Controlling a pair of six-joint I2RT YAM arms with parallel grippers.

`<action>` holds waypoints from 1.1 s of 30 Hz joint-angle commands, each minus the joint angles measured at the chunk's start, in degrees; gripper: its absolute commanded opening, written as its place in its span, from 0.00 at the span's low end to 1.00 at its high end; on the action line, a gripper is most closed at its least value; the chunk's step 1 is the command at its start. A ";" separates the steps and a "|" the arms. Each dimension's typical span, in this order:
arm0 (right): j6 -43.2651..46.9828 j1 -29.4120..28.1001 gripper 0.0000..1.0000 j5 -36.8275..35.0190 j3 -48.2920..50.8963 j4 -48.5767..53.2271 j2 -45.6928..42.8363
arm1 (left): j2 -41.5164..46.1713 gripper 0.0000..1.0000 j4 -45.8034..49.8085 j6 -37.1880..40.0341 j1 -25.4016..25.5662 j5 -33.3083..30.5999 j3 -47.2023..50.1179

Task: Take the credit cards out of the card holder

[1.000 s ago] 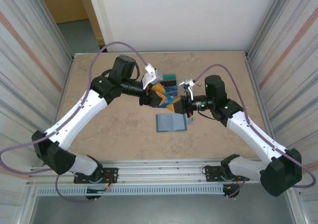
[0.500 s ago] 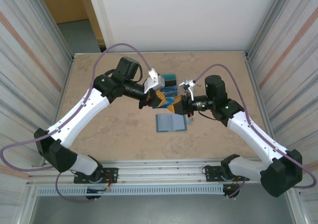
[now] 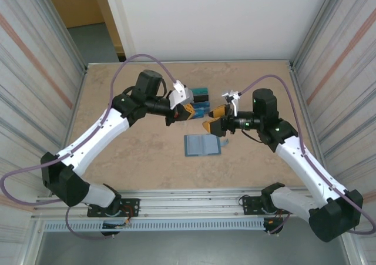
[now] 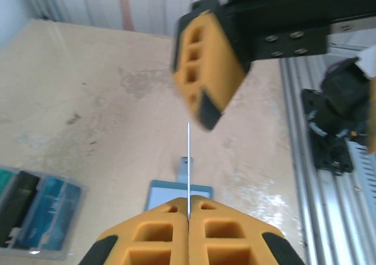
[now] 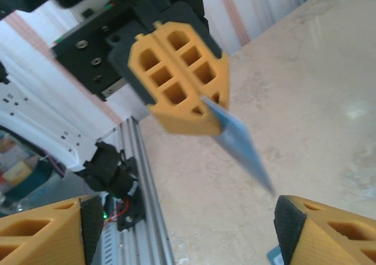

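One blue card (image 5: 238, 143) sits clamped in the left tool (image 4: 188, 205), while the right tool (image 5: 188, 221) gapes empty

The soft two-panel teal-blue card holder (image 3: 202, 145) lies opened flat on the beige stone-patterned surface (image 3: 129, 153), near its middle and nearer the arm bases than both claws. Behind the holder, toward the far edge, the teal, black and blue things stand side by side in a row in a clear plastic box on the surface, touching one another. The left claw (image 3: 188, 113) hangs above the surface, just left of the row's near end. The right claw (image 3: 214, 118) hangs to its right, facing it and apart from it. A thin rectangular blue plastic card (image 5: 238, 140) is pinched between the left claw's closed jaws and projects toward the right claw, whose spread jaws do not touch it.
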State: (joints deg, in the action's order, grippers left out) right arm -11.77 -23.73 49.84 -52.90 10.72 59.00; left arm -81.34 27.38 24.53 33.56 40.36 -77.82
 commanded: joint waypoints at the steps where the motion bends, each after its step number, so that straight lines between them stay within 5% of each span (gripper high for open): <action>1: -1.41 1.09 0.80 -4.37 -0.72 1.93 -1.88 | -0.61 0.00 -8.91 -1.95 -3.10 -1.08 0.65; 6: -3.84 2.73 0.86 -6.11 0.79 0.47 -4.87 | -6.44 0.00 -9.83 2.97 -4.21 -1.59 -1.67; 7: -3.95 2.83 1.00 -6.50 1.21 -0.05 -5.29 | -7.72 0.00 -10.20 3.80 -4.22 -1.84 -2.09; 33: -13.64 4.48 0.99 -31.08 6.59 -3.43 -9.83 | -42.10 0.00 -13.55 19.11 -5.17 -3.63 -21.55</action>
State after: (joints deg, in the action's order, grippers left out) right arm -23.75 -19.73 23.03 -46.54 7.81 50.11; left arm -121.80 15.51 41.43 28.58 36.73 -97.03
